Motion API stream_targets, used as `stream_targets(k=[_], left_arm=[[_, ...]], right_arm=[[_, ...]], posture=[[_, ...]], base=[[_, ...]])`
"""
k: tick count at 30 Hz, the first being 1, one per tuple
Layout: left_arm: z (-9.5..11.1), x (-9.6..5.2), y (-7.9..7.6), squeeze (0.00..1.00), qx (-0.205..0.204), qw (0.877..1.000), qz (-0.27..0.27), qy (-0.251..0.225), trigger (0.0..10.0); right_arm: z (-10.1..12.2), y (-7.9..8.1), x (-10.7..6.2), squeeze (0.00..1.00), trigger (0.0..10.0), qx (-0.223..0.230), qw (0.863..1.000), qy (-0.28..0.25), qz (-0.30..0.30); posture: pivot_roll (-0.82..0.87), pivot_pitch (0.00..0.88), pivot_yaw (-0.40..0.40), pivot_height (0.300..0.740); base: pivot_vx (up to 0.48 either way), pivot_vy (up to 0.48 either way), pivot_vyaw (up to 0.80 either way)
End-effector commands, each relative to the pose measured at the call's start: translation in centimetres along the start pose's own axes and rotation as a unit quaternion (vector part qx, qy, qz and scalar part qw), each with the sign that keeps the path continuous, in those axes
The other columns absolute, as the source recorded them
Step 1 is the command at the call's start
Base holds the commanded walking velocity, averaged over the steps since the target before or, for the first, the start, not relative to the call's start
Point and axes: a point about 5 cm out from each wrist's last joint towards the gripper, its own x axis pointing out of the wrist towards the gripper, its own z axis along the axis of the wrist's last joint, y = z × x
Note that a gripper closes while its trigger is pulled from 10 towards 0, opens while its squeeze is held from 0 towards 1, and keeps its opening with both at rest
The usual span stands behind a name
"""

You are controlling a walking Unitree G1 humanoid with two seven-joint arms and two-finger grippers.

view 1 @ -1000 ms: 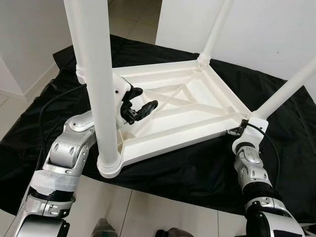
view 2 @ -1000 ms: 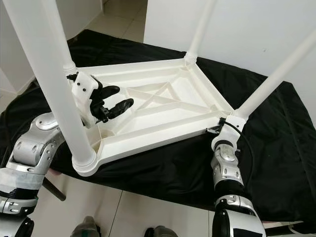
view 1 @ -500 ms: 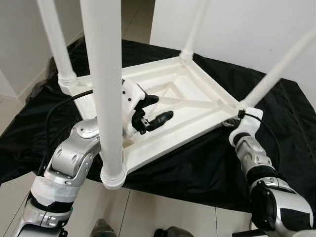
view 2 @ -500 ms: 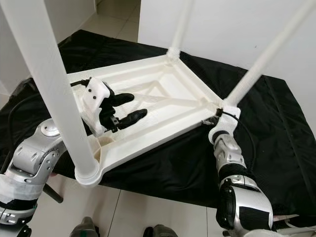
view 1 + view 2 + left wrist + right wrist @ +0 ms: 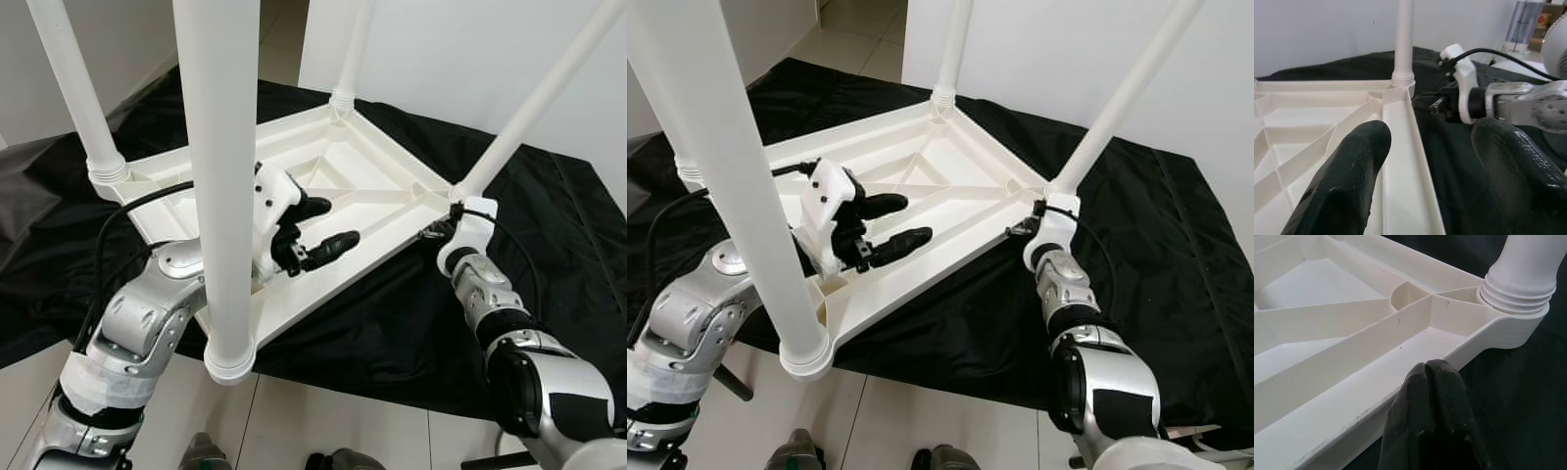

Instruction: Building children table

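A white plastic table (image 5: 377,186) lies upside down on a black cloth, its ribbed underside facing up. Four white legs stand in its corners: the near leg (image 5: 217,147), the left leg (image 5: 73,88), the far leg (image 5: 355,39) and the right leg (image 5: 539,98). My left gripper (image 5: 335,223) hangs open over the near right rim (image 5: 1400,137), one finger (image 5: 1347,171) inside the rim and the other (image 5: 1513,161) outside it. My right gripper (image 5: 431,232) is shut, its fingertips (image 5: 1432,382) against the rim's outer edge by the right leg's threaded base (image 5: 1520,279).
The black cloth (image 5: 392,323) covers a low surface and hangs over its front edge. Tiled floor (image 5: 294,421) lies below it. A white wall (image 5: 460,49) stands close behind the far and right legs. The near leg rises right in front of my left arm.
The table has turned and shifted. My left gripper has moved along the near rim towards the right corner, still open. My right gripper stays shut at the right corner.
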Motion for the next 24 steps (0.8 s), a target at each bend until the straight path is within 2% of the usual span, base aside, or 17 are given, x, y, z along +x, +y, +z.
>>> stream_targets(k=[1,2,4,6,8,9,11,14,16,18,20,21,22,24], left_arm=[[0.1,0.1,0.0,0.0,0.014,1.0,-0.026,0.001,10.0],[0.1,0.1,0.0,0.0,0.014,1.0,-0.026,0.001,10.0],[0.1,-0.3,1.8,0.0,0.025,0.999,0.023,-0.003,10.0],[0.1,-0.3,1.8,0.0,0.025,0.999,0.023,-0.003,10.0],[-0.6,-1.1,4.3,0.0,0.021,0.997,0.075,0.006,10.0],[-0.6,-1.1,4.3,0.0,0.021,0.997,0.075,0.006,10.0],[-1.3,-1.9,6.0,0.0,0.027,0.995,0.096,0.018,10.0],[-1.6,-2.1,6.5,0.0,0.031,0.994,0.101,0.021,10.0],[-2.0,-2.6,7.4,0.0,0.045,0.993,0.11,0.023,10.0],[-2.0,-2.6,7.4,0.0,0.045,0.993,0.11,0.023,10.0],[-3.3,-3.3,8.5,0.0,0.045,0.992,0.106,0.048,10.0],[-3.3,-3.3,8.5,0.0,0.045,0.992,0.106,0.048,10.0],[-3.8,-3.5,8.8,0.0,0.041,0.992,0.1,0.058,10.0],[-3.8,-3.5,8.8,0.0,0.041,0.992,0.1,0.058,10.0]], right_arm=[[0.1,-0.3,-0.2,0.0,10.0,-0.006,1.0,-0.014,-0.002],[0.1,-0.3,-0.2,0.0,10.0,-0.006,1.0,-0.014,-0.002],[0.1,-0.7,-0.9,0.0,10.0,0.0,0.999,-0.046,-0.001],[0.1,-0.7,-0.9,0.0,10.0,0.0,0.999,-0.046,-0.001],[0.3,-1.0,-2.1,0.0,10.0,0.003,0.995,-0.096,-0.008],[0.3,-1.0,-2.1,0.0,10.0,0.003,0.995,-0.096,-0.008],[0.2,-1.4,-3.8,0.0,10.0,0.005,0.991,-0.135,-0.016],[0.1,-1.5,-4.6,0.0,10.0,0.003,0.989,-0.145,-0.015],[-0.3,-1.5,-6.1,0.0,10.0,0.0,0.988,-0.154,-0.004],[-0.3,-1.5,-6.1,0.0,10.0,0.0,0.988,-0.154,-0.004],[-0.5,-1.5,-8.3,0.0,10.0,-0.004,0.986,-0.163,0.022],[-0.5,-1.5,-8.3,0.0,10.0,-0.004,0.986,-0.163,0.022],[-0.6,-1.4,-9.1,0.0,10.0,-0.007,0.986,-0.165,0.031],[-0.6,-1.4,-9.1,0.0,10.0,-0.007,0.986,-0.165,0.031]], posture=[[0.18,0.034,-0.122,0.74],[0.18,0.034,-0.122,0.74],[0.18,0.039,-0.12,0.74],[0.18,0.039,-0.12,0.74],[0.17,0.043,-0.116,0.74],[0.17,0.043,-0.116,0.74],[0.16,0.044,-0.114,0.74],[0.16,0.044,-0.114,0.74],[0.15,0.044,-0.107,0.74],[0.15,0.044,-0.107,0.74],[0.13,0.043,-0.101,0.74],[0.13,0.043,-0.101,0.74],[0.13,0.043,-0.101,0.74],[0.13,0.043,-0.101,0.74]], base=[[0.0,0.0,0.0],[0.0,0.0,0.0],[0.0,0.0,0.0],[0.0,0.0,0.0],[0.0,0.0,0.0],[0.0,0.0,0.0],[0.0,0.0,0.0],[0.0,0.0,0.0],[0.0,0.0,0.0],[0.0,0.0,0.0],[0.0,0.0,0.0],[0.0,0.0,0.0],[0.0,0.0,0.0],[0.0,0.0,0.0]])
